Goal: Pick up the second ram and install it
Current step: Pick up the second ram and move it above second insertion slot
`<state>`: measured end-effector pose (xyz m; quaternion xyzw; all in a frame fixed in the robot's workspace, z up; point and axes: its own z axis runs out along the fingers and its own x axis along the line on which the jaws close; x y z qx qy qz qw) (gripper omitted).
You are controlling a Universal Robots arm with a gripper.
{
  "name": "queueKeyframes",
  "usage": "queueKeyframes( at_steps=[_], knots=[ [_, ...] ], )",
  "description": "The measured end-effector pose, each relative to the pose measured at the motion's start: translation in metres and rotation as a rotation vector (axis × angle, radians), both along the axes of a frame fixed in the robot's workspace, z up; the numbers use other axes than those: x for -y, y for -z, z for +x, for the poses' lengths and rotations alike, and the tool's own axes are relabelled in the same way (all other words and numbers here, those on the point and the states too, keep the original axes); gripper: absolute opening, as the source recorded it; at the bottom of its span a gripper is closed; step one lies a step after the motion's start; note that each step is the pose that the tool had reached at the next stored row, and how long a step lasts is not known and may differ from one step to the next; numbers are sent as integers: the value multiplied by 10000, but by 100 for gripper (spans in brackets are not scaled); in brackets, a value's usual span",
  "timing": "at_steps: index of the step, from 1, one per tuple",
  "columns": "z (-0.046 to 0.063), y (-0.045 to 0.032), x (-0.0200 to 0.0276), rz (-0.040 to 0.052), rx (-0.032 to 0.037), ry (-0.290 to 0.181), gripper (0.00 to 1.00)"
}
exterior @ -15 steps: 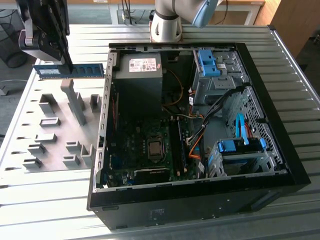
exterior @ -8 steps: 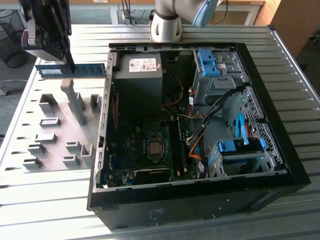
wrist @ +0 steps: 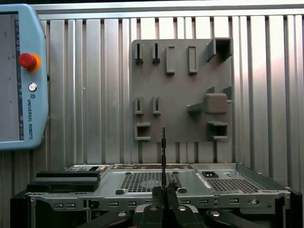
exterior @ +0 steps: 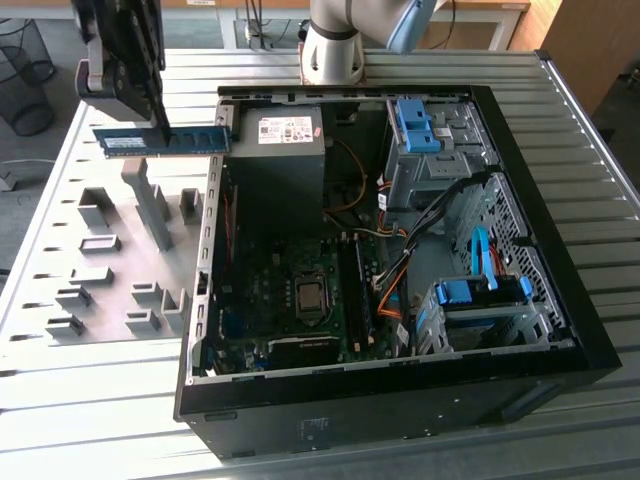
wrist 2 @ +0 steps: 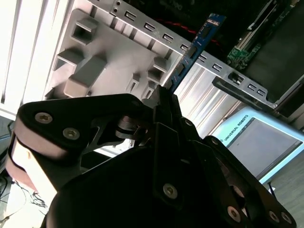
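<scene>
The end effector (exterior: pixel 158 125) was clamped on the second ram (exterior: pixel 195 140), which was held in the air above the grey fixture plate (exterior: pixel 125 262). The stick's long axis was kept level, one end pointed toward the open computer case (exterior: pixel 205 230). The motherboard slots (exterior: pixel 355 290) lay lower, well apart toward the exterior view's right.

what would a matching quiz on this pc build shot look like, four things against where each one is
Things
1. second ram
2. grey fixture plate
3. motherboard
4. blue drive-cage latches

Places
A. flat on the table, at the exterior view's left of the case
B. inside the case, along its side at the exterior view's right
C. clamped in the tool, up in the air
D. green, flat on the case's bottom

Pairs: 1-C, 2-A, 3-D, 4-B
</scene>
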<state>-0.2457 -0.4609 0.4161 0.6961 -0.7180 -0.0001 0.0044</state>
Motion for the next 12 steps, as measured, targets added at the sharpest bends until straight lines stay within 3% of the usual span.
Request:
queueKeyframes(
  at_steps=[12],
  knots=[
    [255,1,0,0,0,0,14]
  ],
)
